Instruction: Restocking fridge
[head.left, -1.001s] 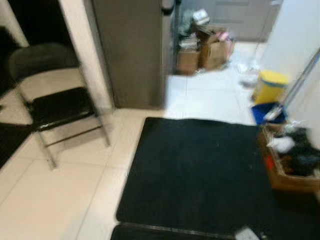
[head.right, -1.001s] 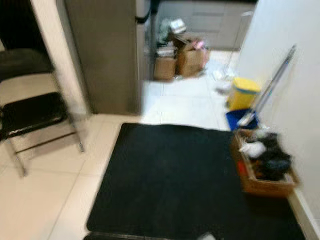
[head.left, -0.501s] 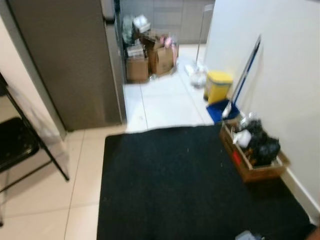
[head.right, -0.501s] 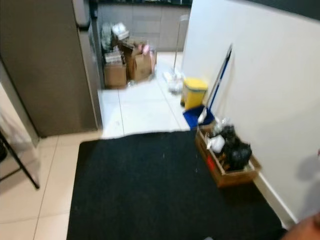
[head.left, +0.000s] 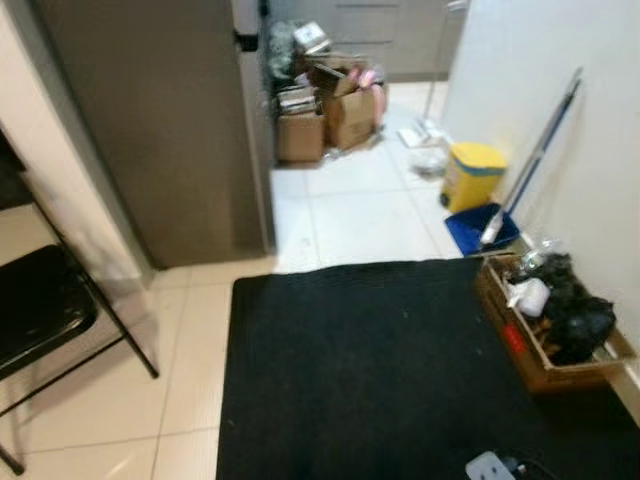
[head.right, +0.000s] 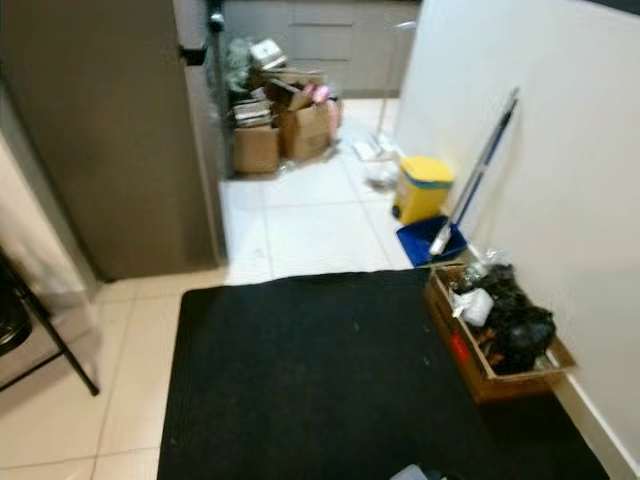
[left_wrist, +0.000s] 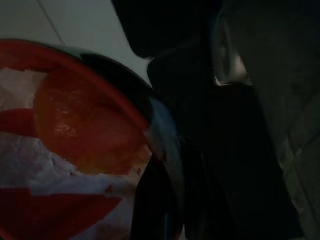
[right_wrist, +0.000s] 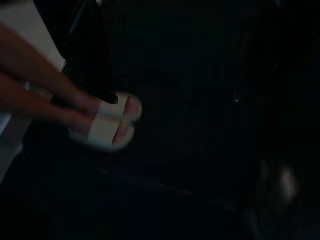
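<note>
Step in hand, by judgement: walking approach to fridge w/ goods carried, no reach yet. Near to far: black mat (head.left: 400, 370) across lower centre and right of head views, small grey gadget w/ cable (head.left: 492, 467) on its bottom edge; folding chair (head.left: 40, 315) at lower left on pale tiles; wooden crate of dark odds and ends (head.left: 550, 320) at right against white wall; beyond it blue dustpan (head.left: 480, 228), leaning mop handle (head.left: 540, 140), yellow bin (head.left: 472, 175); fridge (head.left: 150, 120), tall grey slab, fills upper left, door shut, dark handle at its right edge near top; cardboard boxes (head.left: 325, 110) piled at upper centre just past it. To do well: steer over mat toward upper left, stay off chair legs and off crate, stop square to door w/ room for swing, keep load level. Left end effector (left_wrist: 165, 200): dark fingers at rim of round, open, red-rimmed container, orange bag and red-and-white things inside; seems to carry it, but gap btwn fingers too dark, cannot tell how far open. Right end effector: wrist view near black, fingers not made out, cannot tell. Same view, upper left: a person's feet in pale sandals (right_wrist: 107, 125) on dark floor close by, so mind them when turning.
</note>
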